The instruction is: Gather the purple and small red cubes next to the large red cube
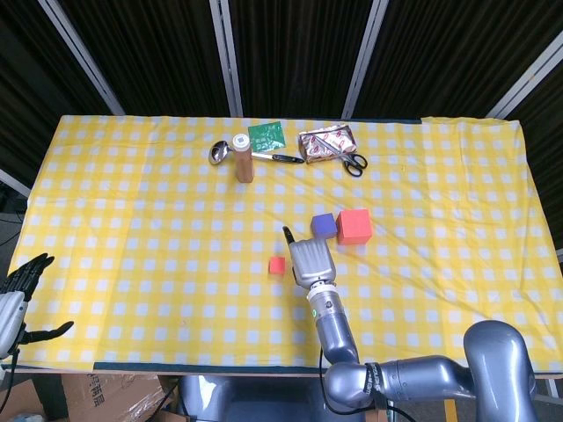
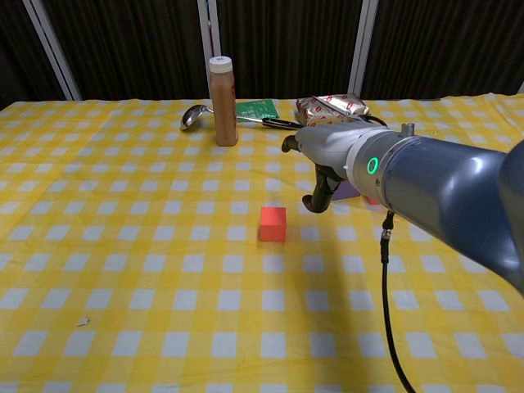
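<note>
Purple cube point(image 1: 324, 224): it sits just beside the large red cube point(image 1: 355, 226), on that cube's left, so I judge this half of the job done.
Small red cube point(image 1: 277, 265): it lies alone on the checked cloth point(image 1: 132, 220), apart from the pair; it is the piece left to gather.
Right hand point(image 1: 310, 260): I have it between the small red cube and the purple one, holding nothing, fingers hanging loosely apart, placed for a reach to the small cube.
Left hand point(image 1: 19, 290): parked off the table's near-left corner, fingers spread, empty.
Next: I'd slide my right hand left over the small cube and grip it.
</note>
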`<act>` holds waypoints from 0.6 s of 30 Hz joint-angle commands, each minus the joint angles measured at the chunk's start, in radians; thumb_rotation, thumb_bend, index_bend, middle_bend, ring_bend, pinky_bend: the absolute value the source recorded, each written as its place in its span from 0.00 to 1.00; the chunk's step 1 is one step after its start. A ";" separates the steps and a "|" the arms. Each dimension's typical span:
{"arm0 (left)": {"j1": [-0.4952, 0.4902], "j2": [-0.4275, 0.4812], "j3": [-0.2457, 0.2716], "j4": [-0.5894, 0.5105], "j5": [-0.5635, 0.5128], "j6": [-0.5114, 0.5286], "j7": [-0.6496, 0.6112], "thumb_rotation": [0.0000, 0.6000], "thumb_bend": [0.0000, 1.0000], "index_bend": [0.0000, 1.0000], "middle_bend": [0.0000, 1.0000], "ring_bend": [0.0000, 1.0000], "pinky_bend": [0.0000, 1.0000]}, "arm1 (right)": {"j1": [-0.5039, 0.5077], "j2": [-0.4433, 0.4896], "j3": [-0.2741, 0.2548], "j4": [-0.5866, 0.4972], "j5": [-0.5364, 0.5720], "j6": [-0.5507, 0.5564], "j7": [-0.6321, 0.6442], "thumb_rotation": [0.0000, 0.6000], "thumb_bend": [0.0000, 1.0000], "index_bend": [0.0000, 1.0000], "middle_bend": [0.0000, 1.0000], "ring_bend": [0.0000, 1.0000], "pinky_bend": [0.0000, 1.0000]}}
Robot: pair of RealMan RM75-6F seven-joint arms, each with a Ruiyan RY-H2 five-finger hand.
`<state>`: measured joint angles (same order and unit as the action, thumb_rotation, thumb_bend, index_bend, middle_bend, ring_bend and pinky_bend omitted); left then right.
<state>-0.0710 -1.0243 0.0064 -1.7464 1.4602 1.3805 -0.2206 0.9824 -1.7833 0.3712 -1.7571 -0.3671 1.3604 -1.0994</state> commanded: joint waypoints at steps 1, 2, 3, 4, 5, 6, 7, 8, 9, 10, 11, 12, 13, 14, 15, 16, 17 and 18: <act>0.000 0.000 0.001 -0.001 0.000 -0.002 0.000 1.00 0.01 0.00 0.00 0.00 0.00 | 0.001 0.011 0.009 0.010 0.019 -0.007 0.006 1.00 0.52 0.07 1.00 1.00 0.95; -0.001 0.001 0.001 -0.001 0.000 -0.003 0.001 1.00 0.01 0.00 0.00 0.00 0.00 | 0.001 0.014 0.009 0.014 0.016 -0.014 0.013 1.00 0.52 0.06 1.00 1.00 0.95; -0.001 0.000 0.001 -0.001 0.000 -0.003 0.001 1.00 0.01 0.00 0.00 0.00 0.00 | 0.002 0.015 0.008 0.022 0.013 -0.020 0.021 1.00 0.52 0.06 1.00 1.00 0.95; -0.001 0.001 0.002 -0.002 0.000 -0.004 0.002 1.00 0.01 0.00 0.00 0.00 0.00 | 0.004 0.015 0.011 0.034 0.009 -0.028 0.030 1.00 0.52 0.06 1.00 1.00 0.95; -0.001 0.001 0.002 -0.002 0.001 -0.004 0.002 1.00 0.01 0.00 0.00 0.00 0.00 | 0.005 0.014 0.013 0.043 0.006 -0.034 0.037 1.00 0.52 0.06 1.00 1.00 0.95; -0.002 0.001 0.001 -0.003 0.001 -0.004 0.003 1.00 0.01 0.00 0.00 0.00 0.00 | 0.008 0.013 0.018 0.061 0.001 -0.043 0.049 1.00 0.52 0.06 1.00 1.00 0.95; -0.002 0.000 0.001 -0.003 0.002 -0.004 0.003 1.00 0.01 0.00 0.00 0.00 0.00 | 0.011 0.011 0.021 0.080 -0.002 -0.052 0.057 1.00 0.51 0.06 1.00 1.00 0.95; -0.002 0.000 0.001 -0.004 0.001 -0.004 0.003 1.00 0.01 0.00 0.00 0.00 0.00 | 0.015 0.010 0.022 0.099 -0.005 -0.061 0.062 1.00 0.50 0.06 1.00 1.00 0.95; -0.003 0.000 0.002 -0.004 0.001 -0.006 0.004 1.00 0.01 0.00 0.00 0.00 0.00 | 0.018 0.009 0.022 0.121 -0.005 -0.068 0.064 1.00 0.48 0.06 1.00 1.00 0.95; -0.003 0.001 0.002 -0.004 0.000 -0.007 0.005 1.00 0.01 0.00 0.00 0.00 0.00 | 0.021 0.008 0.022 0.134 -0.004 -0.071 0.065 1.00 0.46 0.06 1.00 1.00 0.95; -0.003 0.001 0.002 -0.004 -0.001 -0.007 0.005 1.00 0.01 0.00 0.00 0.00 0.00 | 0.024 0.006 0.023 0.155 -0.005 -0.077 0.068 1.00 0.44 0.06 1.00 1.00 0.95; -0.003 0.001 0.002 -0.004 -0.002 -0.008 0.005 1.00 0.01 0.00 0.00 0.00 0.00 | 0.026 0.004 0.021 0.174 -0.008 -0.083 0.071 1.00 0.43 0.06 1.00 1.00 0.95; -0.003 0.000 0.002 -0.004 -0.003 -0.008 0.006 1.00 0.01 0.00 0.00 0.00 0.00 | 0.028 0.002 0.016 0.196 -0.012 -0.089 0.074 1.00 0.42 0.06 1.00 1.00 0.95; -0.003 0.001 0.002 -0.005 -0.003 -0.008 0.006 1.00 0.01 0.00 0.00 0.00 0.00 | 0.029 0.000 0.011 0.216 -0.018 -0.096 0.079 1.00 0.41 0.06 1.00 1.00 0.95; -0.003 0.001 0.002 -0.005 -0.003 -0.009 0.006 1.00 0.01 0.00 0.00 0.00 0.00 | 0.029 -0.002 0.007 0.231 -0.021 -0.101 0.081 1.00 0.41 0.06 1.00 1.00 0.95; -0.004 0.001 0.002 -0.005 -0.003 -0.009 0.007 1.00 0.01 0.00 0.00 0.00 0.00 | 0.030 -0.005 0.003 0.249 -0.026 -0.109 0.087 1.00 0.41 0.06 1.00 1.00 0.95; -0.004 0.001 0.002 -0.005 -0.003 -0.010 0.007 1.00 0.01 0.00 0.00 0.00 0.00 | 0.029 -0.009 0.001 0.267 -0.025 -0.118 0.094 1.00 0.41 0.06 1.00 1.00 0.95; -0.004 0.001 0.002 -0.005 -0.003 -0.011 0.008 1.00 0.01 0.00 0.00 0.00 0.00 | 0.029 -0.011 0.000 0.282 -0.022 -0.127 0.097 1.00 0.41 0.06 1.00 1.00 0.95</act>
<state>-0.0751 -1.0235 0.0085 -1.7518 1.4570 1.3700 -0.2130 1.0092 -1.7871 0.3778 -1.5008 -0.3857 1.2517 -1.0141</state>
